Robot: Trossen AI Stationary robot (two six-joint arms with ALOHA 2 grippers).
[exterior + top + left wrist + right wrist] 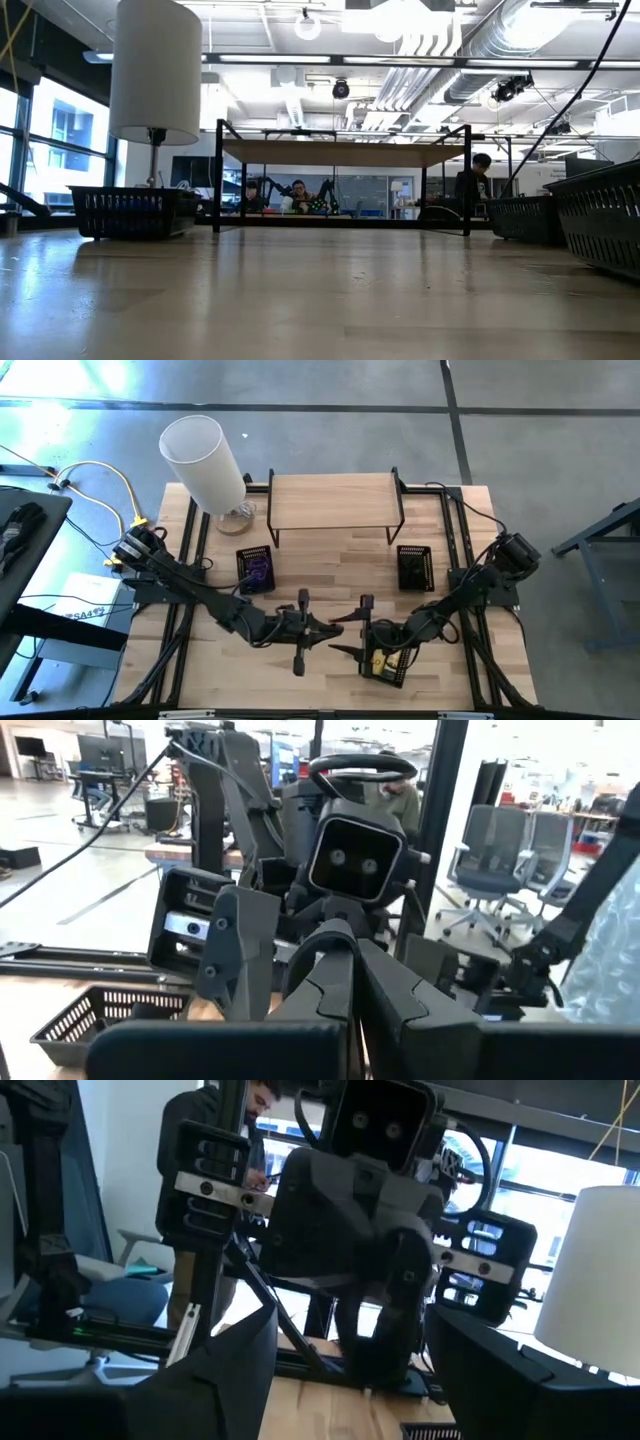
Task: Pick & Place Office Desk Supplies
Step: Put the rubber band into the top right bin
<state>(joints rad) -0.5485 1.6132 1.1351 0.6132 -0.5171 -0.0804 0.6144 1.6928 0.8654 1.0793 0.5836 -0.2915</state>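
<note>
Top-down view of a wood table w/ two dark arms meeting nose to nose near the front centre. Far left at the back, a white lamp (205, 460); next, a left tray (256, 568) of black mesh w/ purple band loops (259, 570) inside, sitting behind the left arm. The left gripper (335, 627) points right toward the table's middle; in its wrist view its fingers look pressed together, a thin black loop held between them. Just right of it, tips nearly meeting, the right gripper (343, 651) points left, its jaws apart w/ nothing seen in them. Directly beneath the right arm's wrist, at the front edge, lies a front tray (388, 663) w/ yellow pieces (381, 659) in it. So the yellow supplies sit behind the right jaws, the loops behind the left; each arm is nearer its own side's tray. A third tray (415, 566) stands back right, contents too dark to tell. A wood shelf (335, 502) spans the rear centre.
</note>
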